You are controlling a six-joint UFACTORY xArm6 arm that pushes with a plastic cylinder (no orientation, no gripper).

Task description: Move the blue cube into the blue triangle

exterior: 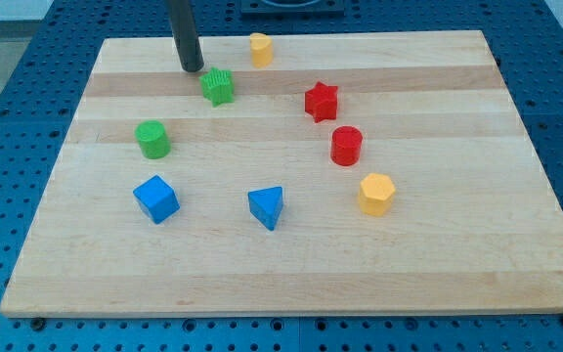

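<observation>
The blue cube (155,198) lies at the lower left of the wooden board (457,264). The blue triangle (267,206) lies to its right, near the bottom centre, with a clear gap between them. My tip (193,68) rests near the top left of the board, far above both blue blocks and just up-left of a green star-like block (219,86).
A green cylinder (151,139) sits above the blue cube. A yellow block (260,48) is at the top edge. A red star (321,101), a red cylinder (346,145) and a yellow hexagon (375,194) stand right of centre.
</observation>
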